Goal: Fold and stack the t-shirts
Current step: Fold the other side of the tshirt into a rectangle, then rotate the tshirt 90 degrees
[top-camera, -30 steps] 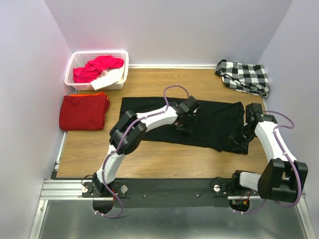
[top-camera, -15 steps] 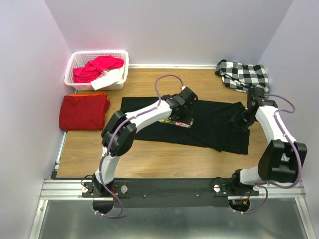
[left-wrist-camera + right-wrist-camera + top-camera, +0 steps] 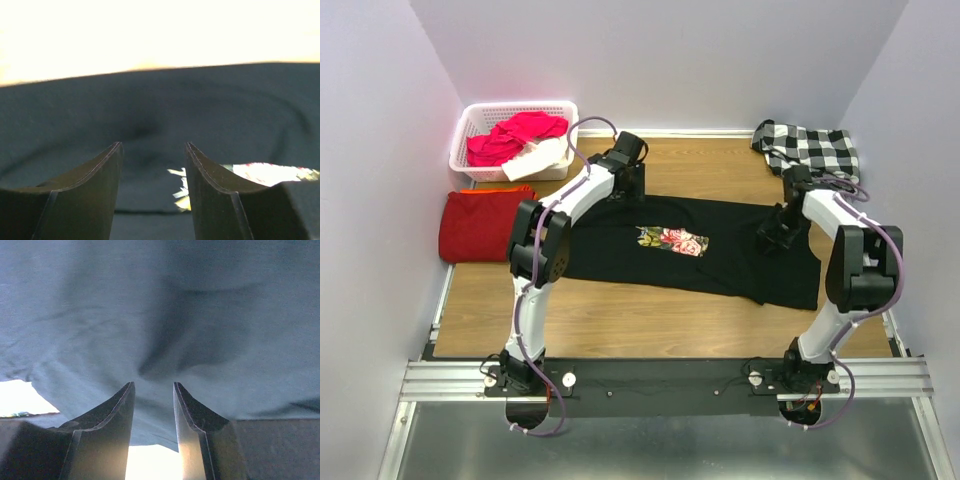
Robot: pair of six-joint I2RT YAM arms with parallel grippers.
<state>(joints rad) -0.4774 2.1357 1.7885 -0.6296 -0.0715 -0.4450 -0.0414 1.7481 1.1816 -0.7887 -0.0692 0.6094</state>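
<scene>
The t-shirts number 2. 1 black t-shirt (image 3: 745,255) lies spread flat across the middle of the table (image 3: 620,320), its rose print (image 3: 672,241) facing up. 1 dark-red t-shirt (image 3: 488,226) sits folded at the left edge, apart from the black one. Of the 2 grippers, the left gripper (image 3: 628,188) is at the black shirt's far edge with its fingers spread. The right gripper (image 3: 772,238) is over the shirt's right part, fingers narrowly apart with nothing between them; the cloth lies below. 1 white basket (image 3: 520,106) of pink cloth stands far left, and 1 checked cloth (image 3: 810,152) lies far right.
</scene>
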